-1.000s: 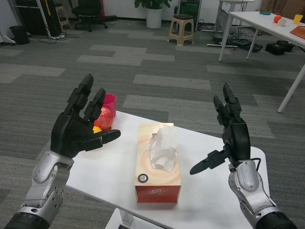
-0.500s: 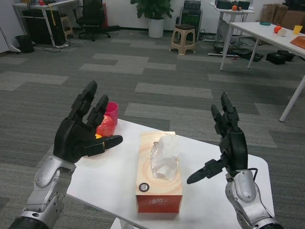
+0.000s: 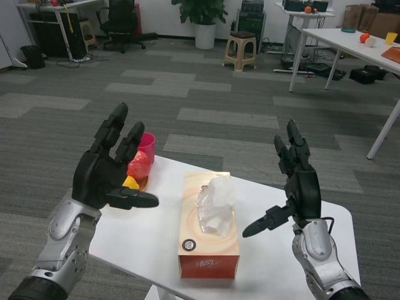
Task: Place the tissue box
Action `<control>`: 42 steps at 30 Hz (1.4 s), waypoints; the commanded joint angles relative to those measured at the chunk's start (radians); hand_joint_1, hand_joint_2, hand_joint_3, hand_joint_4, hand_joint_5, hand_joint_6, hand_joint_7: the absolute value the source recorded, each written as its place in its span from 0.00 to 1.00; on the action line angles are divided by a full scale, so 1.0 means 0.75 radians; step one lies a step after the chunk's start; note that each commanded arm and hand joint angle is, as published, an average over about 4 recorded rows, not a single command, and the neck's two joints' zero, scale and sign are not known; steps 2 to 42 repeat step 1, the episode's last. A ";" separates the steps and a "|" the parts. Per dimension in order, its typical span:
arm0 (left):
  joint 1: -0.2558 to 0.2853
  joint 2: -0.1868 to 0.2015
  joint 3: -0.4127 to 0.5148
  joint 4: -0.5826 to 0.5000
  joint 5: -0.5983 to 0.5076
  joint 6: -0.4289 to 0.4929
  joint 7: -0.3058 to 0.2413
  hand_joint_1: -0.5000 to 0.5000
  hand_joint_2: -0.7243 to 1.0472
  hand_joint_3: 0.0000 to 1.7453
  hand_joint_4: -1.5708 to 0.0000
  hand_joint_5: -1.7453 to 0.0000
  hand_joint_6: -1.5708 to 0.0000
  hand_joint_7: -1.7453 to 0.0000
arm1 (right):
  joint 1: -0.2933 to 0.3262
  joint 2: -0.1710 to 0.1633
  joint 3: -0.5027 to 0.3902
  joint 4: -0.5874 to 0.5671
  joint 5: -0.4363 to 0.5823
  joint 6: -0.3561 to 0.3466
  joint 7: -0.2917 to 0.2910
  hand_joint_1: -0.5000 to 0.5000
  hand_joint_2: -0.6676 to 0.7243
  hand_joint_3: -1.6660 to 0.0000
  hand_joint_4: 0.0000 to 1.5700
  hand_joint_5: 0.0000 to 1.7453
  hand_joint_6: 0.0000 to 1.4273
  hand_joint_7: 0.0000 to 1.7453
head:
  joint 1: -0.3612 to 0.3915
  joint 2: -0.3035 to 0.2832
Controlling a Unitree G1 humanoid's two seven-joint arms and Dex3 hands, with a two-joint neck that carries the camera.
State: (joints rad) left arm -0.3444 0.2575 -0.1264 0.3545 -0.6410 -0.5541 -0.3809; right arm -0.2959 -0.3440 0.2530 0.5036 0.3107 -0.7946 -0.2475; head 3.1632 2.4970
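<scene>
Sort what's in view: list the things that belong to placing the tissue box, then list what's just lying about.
Belongs to the job:
tissue box, flat on the white table
left hand, open, beside it
right hand, open, on the other side

Lying about:
pink cup
red fruit
beige stool
potted plant

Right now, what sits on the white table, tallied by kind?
Tissue box: 1
Pink cup: 1
Red and yellow pieces beside the cup, partly hidden by the left hand: cannot count, taken as 1 cluster
Total: 3
</scene>
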 commanded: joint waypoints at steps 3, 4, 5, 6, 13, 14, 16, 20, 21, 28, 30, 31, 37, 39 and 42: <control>-0.022 0.016 -0.003 0.022 -0.008 -0.013 0.015 1.00 0.05 0.00 1.00 0.88 1.00 1.00 | -0.035 0.007 -0.018 0.016 0.004 -0.020 -0.003 0.17 0.77 1.00 0.00 0.00 0.00 0.00 | 0.010 0.011; -0.022 0.016 -0.003 0.022 -0.008 -0.013 0.015 1.00 0.05 0.00 1.00 0.88 1.00 1.00 | -0.035 0.007 -0.018 0.016 0.004 -0.020 -0.003 0.17 0.77 1.00 0.00 0.00 0.00 0.00 | 0.010 0.011; -0.022 0.016 -0.003 0.022 -0.008 -0.013 0.015 1.00 0.05 0.00 1.00 0.88 1.00 1.00 | -0.035 0.007 -0.018 0.016 0.004 -0.020 -0.003 0.17 0.77 1.00 0.00 0.00 0.00 0.00 | 0.010 0.011; -0.022 0.016 -0.003 0.022 -0.008 -0.013 0.015 1.00 0.05 0.00 1.00 0.88 1.00 1.00 | -0.035 0.007 -0.018 0.016 0.004 -0.020 -0.003 0.17 0.77 1.00 0.00 0.00 0.00 0.00 | 0.010 0.011; -0.022 0.016 -0.003 0.022 -0.008 -0.013 0.015 1.00 0.05 0.00 1.00 0.88 1.00 1.00 | -0.035 0.007 -0.018 0.016 0.004 -0.020 -0.003 0.17 0.77 1.00 0.00 0.00 0.00 0.00 | 0.010 0.011; -0.022 0.016 -0.003 0.022 -0.008 -0.013 0.015 1.00 0.05 0.00 1.00 0.88 1.00 1.00 | -0.035 0.007 -0.018 0.016 0.004 -0.020 -0.003 0.17 0.77 1.00 0.00 0.00 0.00 0.00 | 0.010 0.011; -0.022 0.016 -0.003 0.022 -0.008 -0.013 0.015 1.00 0.05 0.00 1.00 0.88 1.00 1.00 | -0.035 0.007 -0.018 0.016 0.004 -0.020 -0.003 0.17 0.77 1.00 0.00 0.00 0.00 0.00 | 0.010 0.011; -0.022 0.016 -0.003 0.022 -0.008 -0.013 0.015 1.00 0.05 0.00 1.00 0.88 1.00 1.00 | -0.035 0.007 -0.018 0.016 0.004 -0.020 -0.003 0.17 0.77 1.00 0.00 0.00 0.00 0.00 | 0.010 0.011; -0.022 0.016 -0.003 0.022 -0.008 -0.013 0.015 1.00 0.05 0.00 1.00 0.88 1.00 1.00 | -0.035 0.007 -0.018 0.016 0.004 -0.020 -0.003 0.17 0.77 1.00 0.00 0.00 0.00 0.00 | 0.010 0.011; -0.022 0.016 -0.003 0.022 -0.008 -0.013 0.015 1.00 0.05 0.00 1.00 0.88 1.00 1.00 | -0.035 0.007 -0.018 0.016 0.004 -0.020 -0.003 0.17 0.77 1.00 0.00 0.00 0.00 0.00 | 0.010 0.011; -0.022 0.016 -0.003 0.022 -0.008 -0.013 0.015 1.00 0.05 0.00 1.00 0.88 1.00 1.00 | -0.035 0.007 -0.018 0.016 0.004 -0.020 -0.003 0.17 0.77 1.00 0.00 0.00 0.00 0.00 | 0.010 0.011; -0.022 0.016 -0.003 0.022 -0.008 -0.013 0.015 1.00 0.05 0.00 1.00 0.88 1.00 1.00 | -0.035 0.007 -0.018 0.016 0.004 -0.020 -0.003 0.17 0.77 1.00 0.00 0.00 0.00 0.00 | 0.010 0.011; -0.022 0.016 -0.003 0.022 -0.008 -0.013 0.015 1.00 0.05 0.00 1.00 0.88 1.00 1.00 | -0.035 0.007 -0.018 0.016 0.004 -0.020 -0.003 0.17 0.77 1.00 0.00 0.00 0.00 0.00 | 0.010 0.011; -0.022 0.016 -0.003 0.022 -0.008 -0.013 0.015 1.00 0.05 0.00 1.00 0.88 1.00 1.00 | -0.035 0.007 -0.018 0.016 0.004 -0.020 -0.003 0.17 0.77 1.00 0.00 0.00 0.00 0.00 | 0.010 0.011; -0.022 0.016 -0.003 0.022 -0.008 -0.013 0.015 1.00 0.05 0.00 1.00 0.88 1.00 1.00 | -0.035 0.007 -0.018 0.016 0.004 -0.020 -0.003 0.17 0.77 1.00 0.00 0.00 0.00 0.00 | 0.010 0.011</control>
